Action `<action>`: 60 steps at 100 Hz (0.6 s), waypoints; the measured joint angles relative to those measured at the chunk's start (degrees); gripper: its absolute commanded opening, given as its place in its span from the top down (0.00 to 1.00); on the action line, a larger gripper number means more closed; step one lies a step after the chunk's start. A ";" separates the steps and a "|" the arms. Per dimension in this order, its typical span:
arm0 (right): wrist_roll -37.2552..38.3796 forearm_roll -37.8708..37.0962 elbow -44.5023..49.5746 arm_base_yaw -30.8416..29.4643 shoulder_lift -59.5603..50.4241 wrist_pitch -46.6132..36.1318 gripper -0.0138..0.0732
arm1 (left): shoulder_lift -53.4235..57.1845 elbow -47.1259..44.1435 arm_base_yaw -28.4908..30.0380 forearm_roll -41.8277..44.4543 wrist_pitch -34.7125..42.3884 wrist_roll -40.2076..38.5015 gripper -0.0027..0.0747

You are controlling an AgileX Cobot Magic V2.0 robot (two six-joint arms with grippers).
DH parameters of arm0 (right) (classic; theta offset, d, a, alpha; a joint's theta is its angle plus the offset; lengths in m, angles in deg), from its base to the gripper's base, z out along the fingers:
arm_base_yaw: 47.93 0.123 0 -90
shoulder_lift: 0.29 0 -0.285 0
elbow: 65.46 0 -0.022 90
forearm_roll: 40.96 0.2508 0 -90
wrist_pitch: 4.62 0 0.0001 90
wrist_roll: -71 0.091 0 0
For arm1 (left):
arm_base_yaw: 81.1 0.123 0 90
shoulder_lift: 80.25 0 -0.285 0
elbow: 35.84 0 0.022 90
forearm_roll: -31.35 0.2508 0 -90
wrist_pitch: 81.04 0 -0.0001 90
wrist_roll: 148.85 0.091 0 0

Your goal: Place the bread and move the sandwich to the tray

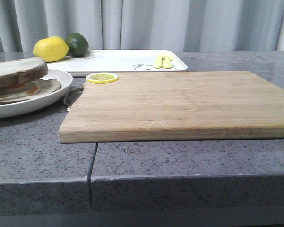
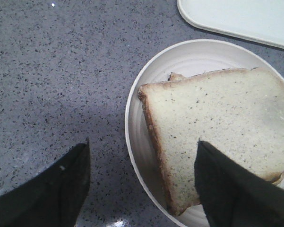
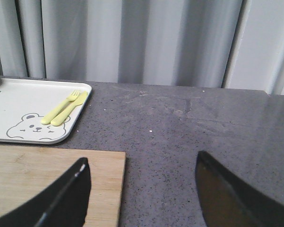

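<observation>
On the grey bench (image 1: 189, 161) we saw one round plate (image 1: 52, 92) holding the sandwich (image 1: 19, 78), topped by its pale bread (image 2: 217, 127). One white tray (image 1: 127, 60) behind carried two yellow utensils (image 3: 64, 108), one lemon (image 1: 50, 48) and one lime (image 1: 77, 44). Our left gripper (image 2: 142, 182) and right gripper (image 3: 142, 189) both hung partly open, empty.

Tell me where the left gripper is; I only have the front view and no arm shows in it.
Observer: The left gripper is open above the sandwich, with one finger over its top slice and the other over the countertop beside the plate.
Operator: Is the right gripper carrying anything?
Observer: No. The right gripper is open and empty, by a corner of the cutting board, facing the tray.
</observation>
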 measured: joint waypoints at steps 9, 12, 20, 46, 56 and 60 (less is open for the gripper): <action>0.00 0.00 0.00 0.00 0.00 0.00 0.29 | -0.79 0.00 0.00 0.27 -0.02 -0.12 0.41; 0.00 0.00 0.00 0.00 0.00 0.00 0.29 | -1.13 0.00 0.00 0.40 -0.02 -0.12 0.41; 0.00 0.00 0.00 0.00 0.00 0.00 0.29 | -1.29 -0.13 0.00 0.38 0.43 -0.12 0.41; 0.00 0.00 0.00 0.00 0.00 0.00 0.29 | -3.10 -1.96 0.00 0.42 1.52 -0.50 0.41; 0.11 0.00 0.00 0.00 0.00 0.00 0.29 | -4.45 -2.43 0.00 0.42 1.93 -0.97 0.41; 0.11 0.00 0.00 0.00 0.00 0.00 0.29 | -4.72 -2.43 0.00 0.42 2.05 -0.96 0.41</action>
